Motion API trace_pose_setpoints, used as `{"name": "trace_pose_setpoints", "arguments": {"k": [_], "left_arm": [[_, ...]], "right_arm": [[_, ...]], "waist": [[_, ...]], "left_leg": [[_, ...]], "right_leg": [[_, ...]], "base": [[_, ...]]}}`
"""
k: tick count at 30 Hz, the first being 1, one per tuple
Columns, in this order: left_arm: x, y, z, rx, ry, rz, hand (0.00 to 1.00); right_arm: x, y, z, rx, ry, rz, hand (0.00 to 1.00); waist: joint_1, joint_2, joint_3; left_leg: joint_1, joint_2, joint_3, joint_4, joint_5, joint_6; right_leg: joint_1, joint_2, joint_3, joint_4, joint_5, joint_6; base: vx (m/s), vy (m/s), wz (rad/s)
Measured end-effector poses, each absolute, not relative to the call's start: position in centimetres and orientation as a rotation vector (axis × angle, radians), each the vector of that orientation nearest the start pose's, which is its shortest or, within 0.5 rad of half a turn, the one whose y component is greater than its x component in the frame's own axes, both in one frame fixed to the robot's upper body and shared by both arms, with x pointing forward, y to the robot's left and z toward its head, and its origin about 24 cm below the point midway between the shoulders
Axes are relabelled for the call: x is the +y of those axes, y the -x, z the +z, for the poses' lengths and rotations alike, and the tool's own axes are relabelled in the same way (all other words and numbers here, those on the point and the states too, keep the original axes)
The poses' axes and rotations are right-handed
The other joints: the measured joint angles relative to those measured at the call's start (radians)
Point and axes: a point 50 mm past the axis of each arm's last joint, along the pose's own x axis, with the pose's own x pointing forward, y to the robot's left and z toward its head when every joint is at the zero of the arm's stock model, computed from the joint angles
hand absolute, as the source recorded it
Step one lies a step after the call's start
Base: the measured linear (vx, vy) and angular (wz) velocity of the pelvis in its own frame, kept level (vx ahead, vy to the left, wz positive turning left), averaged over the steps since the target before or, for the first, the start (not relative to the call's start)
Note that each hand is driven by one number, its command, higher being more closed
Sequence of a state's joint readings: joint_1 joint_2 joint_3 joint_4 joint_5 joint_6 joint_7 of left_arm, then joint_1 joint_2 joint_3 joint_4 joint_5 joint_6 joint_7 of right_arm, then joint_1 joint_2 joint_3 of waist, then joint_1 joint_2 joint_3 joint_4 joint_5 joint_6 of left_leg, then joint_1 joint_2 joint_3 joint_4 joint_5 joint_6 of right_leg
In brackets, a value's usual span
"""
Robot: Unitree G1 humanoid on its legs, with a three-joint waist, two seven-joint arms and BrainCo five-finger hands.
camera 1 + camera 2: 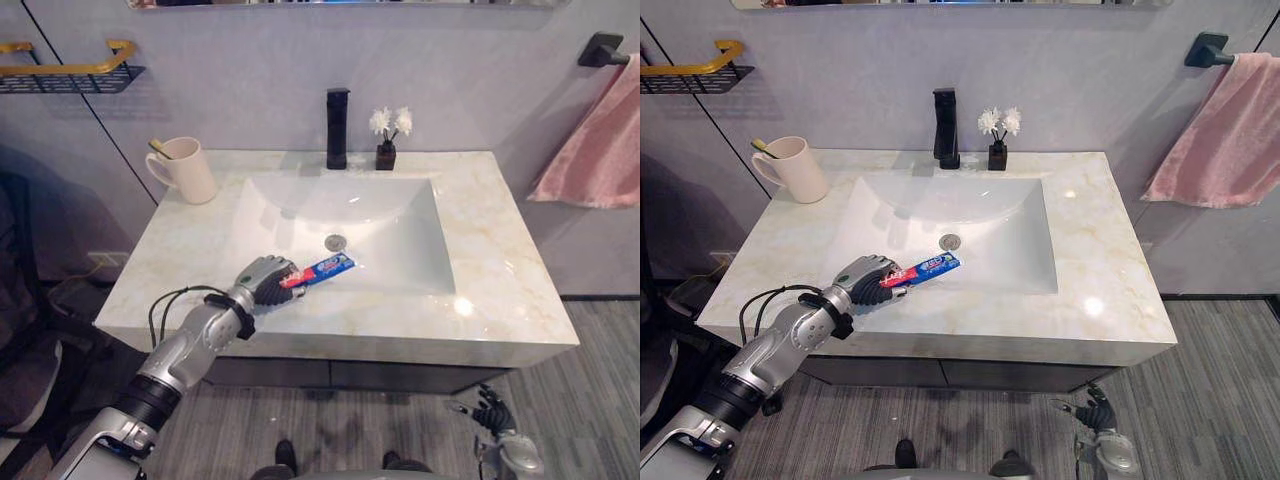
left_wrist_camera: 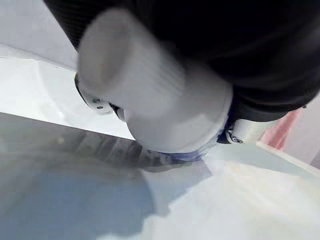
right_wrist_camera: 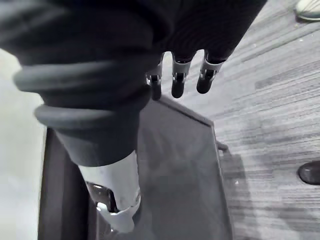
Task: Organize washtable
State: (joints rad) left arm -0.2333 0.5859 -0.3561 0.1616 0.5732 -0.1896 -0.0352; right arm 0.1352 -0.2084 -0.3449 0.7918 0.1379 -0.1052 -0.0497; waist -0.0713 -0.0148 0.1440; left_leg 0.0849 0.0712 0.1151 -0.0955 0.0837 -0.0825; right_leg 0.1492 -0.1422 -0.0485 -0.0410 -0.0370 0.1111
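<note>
In the left eye view my left hand [image 1: 262,282] rests on the front of the bench [image 1: 500,290], fingers curled tight round the red end of the toothpaste tube [image 1: 328,268]. The tube's blue part juts over the sink [image 1: 390,225] near the drain [image 1: 335,241], and my right hand [image 1: 497,418] hangs low beside the bench. In the left wrist view the tube's white ribbed cap [image 2: 155,95] sits right against my dark cover. In the right wrist view my right fingers [image 3: 178,82] hang loose and straight above the grey floor [image 3: 280,100], holding nothing.
</note>
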Motion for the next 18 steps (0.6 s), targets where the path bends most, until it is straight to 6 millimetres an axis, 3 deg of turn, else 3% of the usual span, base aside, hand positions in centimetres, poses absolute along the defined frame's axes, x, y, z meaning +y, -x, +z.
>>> {"name": "trace_pose_setpoints", "arguments": {"k": [5,9,11,12,14,15,16,18], "left_arm": [[17.6,-27.3,7.2,-0.224,-1.006,-0.278,1.0],[16.4,-26.8,9.9,-0.359,-0.864,-0.192,1.0],[15.8,-26.4,11.5,-0.441,-0.792,-0.138,1.0],[15.8,-26.2,11.8,-0.455,-0.777,-0.122,1.0],[16.2,-25.8,12.8,-0.495,-0.73,-0.06,1.0],[16.4,-25.8,12.9,-0.499,-0.719,-0.048,1.0],[16.8,-25.6,13.3,-0.512,-0.703,-0.013,1.0],[16.9,-25.3,14.0,-0.541,-0.654,0.02,1.0]], "right_arm": [[-33.9,-10.4,-7.9,0.556,-0.086,-0.898,0.0],[-37.4,-10.7,-3.0,0.298,-0.08,-1.1,0.0],[-38.9,-11.7,1.5,0.094,-0.018,-1.144,0.0],[-39.1,-12.1,2.7,0.044,-0.001,-1.144,0.0],[-39.7,-13.9,8.4,-0.209,0.081,-1.123,0.0],[-39.7,-14.4,9.7,-0.269,0.093,-1.111,0.0],[-39.1,-15.9,12.9,-0.422,0.111,-1.054,0.0],[-37.4,-18.2,17.1,-0.643,0.098,-0.91,0.0]], "waist": [[0.004,0.0,-0.001],[0.002,-0.015,-0.014],[-0.003,-0.024,-0.021],[-0.004,-0.025,-0.022],[-0.003,-0.025,-0.022],[-0.002,-0.025,-0.023],[-0.002,-0.023,-0.024],[0.006,-0.022,-0.026]], "left_leg": [[-0.006,0.002,0.011,-0.001,-0.004,-0.006],[-0.006,0.002,0.018,0.0,0.0,0.0],[-0.005,0.001,0.019,0.0,0.0,0.0],[-0.004,0.001,0.02,0.0,0.0,0.0],[-0.001,0.001,0.021,0.0,0.0,0.001],[0.0,0.002,0.021,0.0,0.0,0.001],[0.002,0.002,0.022,0.0,0.0,0.001],[0.002,0.001,0.021,0.0,0.0,0.001]], "right_leg": [[-0.015,0.001,0.016,0.003,0.001,0.001],[-0.016,0.001,0.022,0.004,0.006,0.002],[-0.016,0.002,0.025,0.006,0.007,0.003],[-0.017,0.002,0.026,0.006,0.007,0.003],[-0.017,0.002,0.028,0.01,0.007,0.003],[-0.017,0.002,0.028,0.012,0.007,0.003],[-0.017,0.002,0.029,0.015,0.007,0.004],[-0.019,0.002,0.029,0.02,0.006,0.004]], "base": [[-0.04,-0.004,-0.08],[0.0,-0.011,-0.05],[0.0,0.0,0.0],[-0.02,-0.011,-0.04],[-0.03,-0.012,-0.02],[-0.04,-0.008,-0.01],[-0.05,-0.006,0.0],[-0.05,-0.004,0.01]]}}
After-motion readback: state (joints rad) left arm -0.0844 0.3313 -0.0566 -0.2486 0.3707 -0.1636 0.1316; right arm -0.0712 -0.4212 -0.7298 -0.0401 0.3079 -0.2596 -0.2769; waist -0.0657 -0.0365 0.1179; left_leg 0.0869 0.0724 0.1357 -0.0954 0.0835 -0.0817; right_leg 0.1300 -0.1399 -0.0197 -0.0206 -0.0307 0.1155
